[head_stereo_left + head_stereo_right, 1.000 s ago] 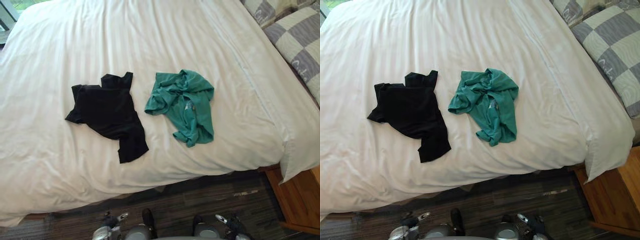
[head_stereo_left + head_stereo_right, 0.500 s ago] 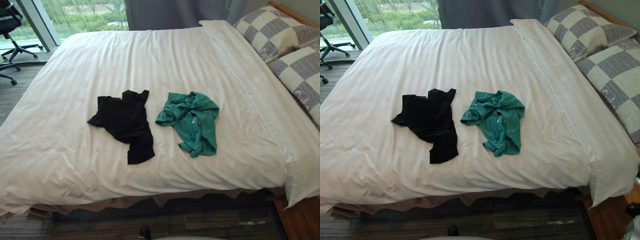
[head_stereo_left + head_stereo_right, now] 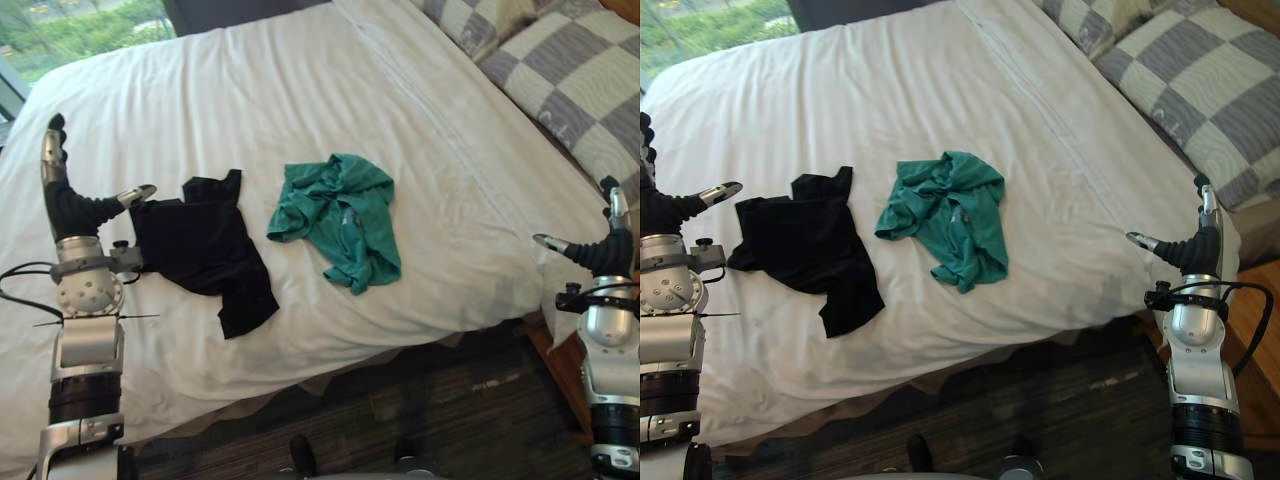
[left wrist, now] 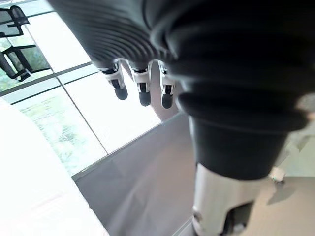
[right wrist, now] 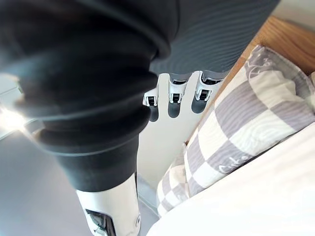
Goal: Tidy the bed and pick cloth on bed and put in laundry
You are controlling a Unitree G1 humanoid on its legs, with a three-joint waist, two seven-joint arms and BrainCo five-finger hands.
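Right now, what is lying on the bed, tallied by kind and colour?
black shirt: 1
green shirt: 1
checked pillows: 2
Total: 4

A grey-and-cream checked pillow (image 3: 585,95) lies at the far right, with a second of the same pattern (image 3: 465,20) just beyond it and a wooden headboard (image 5: 280,34) behind them. Dark plank floor (image 3: 430,400) runs along the near side, and a brown wooden bedside unit (image 3: 558,375) stands at its right end. Far left: window (image 3: 70,30) onto greenery, dark curtain (image 3: 235,10) beside it, black office chair (image 4: 12,22) by the glass.
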